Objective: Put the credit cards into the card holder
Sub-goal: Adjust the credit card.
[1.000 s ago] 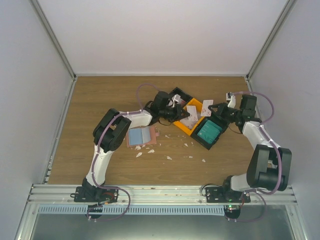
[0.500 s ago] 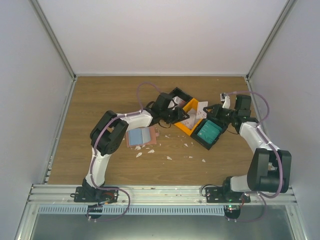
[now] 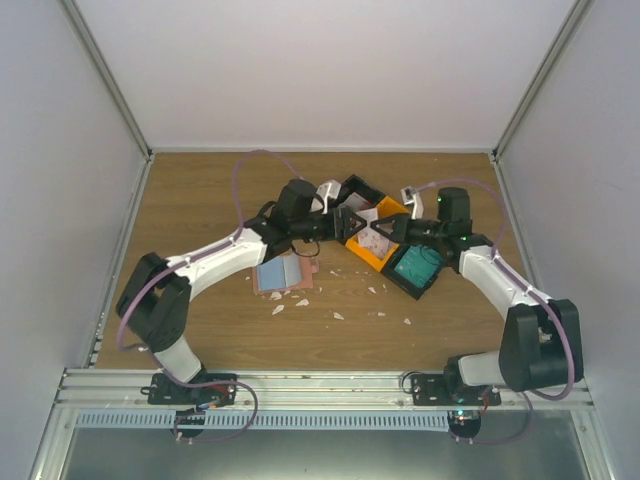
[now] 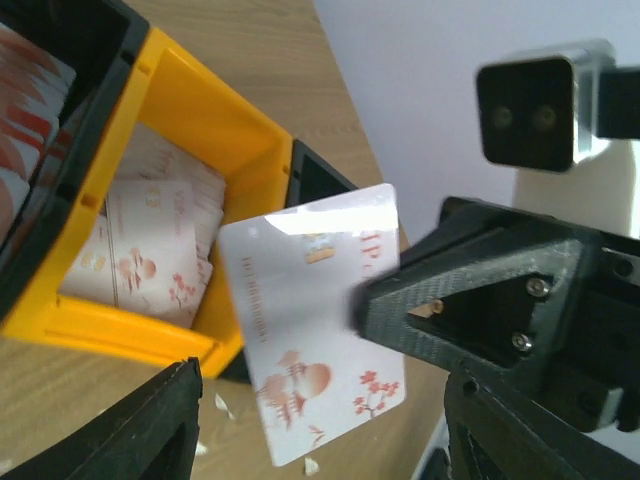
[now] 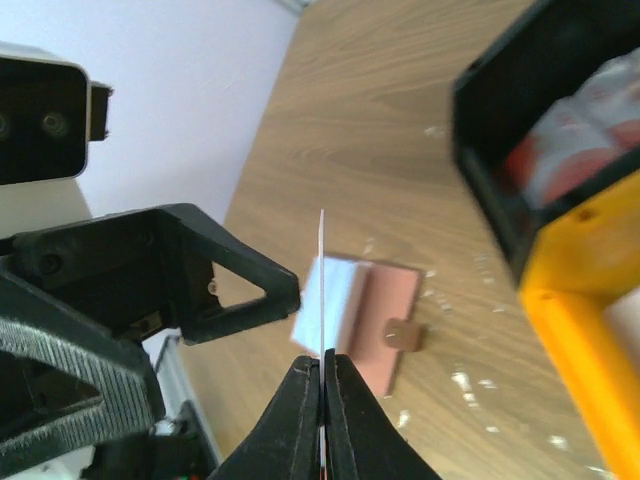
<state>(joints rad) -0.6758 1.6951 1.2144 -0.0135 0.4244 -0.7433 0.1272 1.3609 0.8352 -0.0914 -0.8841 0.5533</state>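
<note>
A whitish-pink credit card (image 4: 320, 310) with red blossom print hangs in the air, and my right gripper (image 5: 323, 365) is shut on its edge. That card stands between the spread fingers of my left gripper (image 4: 320, 440), which is open and touches nothing. In the top view both grippers meet over the orange bin, left gripper (image 3: 347, 222) facing right gripper (image 3: 390, 232). The card holder (image 3: 285, 273) lies open on the table below and left of them, light blue inside with a salmon flap. It also shows behind the card, card holder (image 5: 375, 315).
An orange bin (image 3: 362, 252) holds more pale cards (image 4: 150, 240). A black bin (image 3: 417, 267) of teal cards sits to its right. Another black bin (image 3: 352, 187), with red-and-white cards (image 4: 25, 110), sits behind. White scraps (image 3: 338, 315) litter the wood in front.
My left arm has drawn back to the left and its gripper has opened around the card. My right gripper has carried the card leftward to meet it.
</note>
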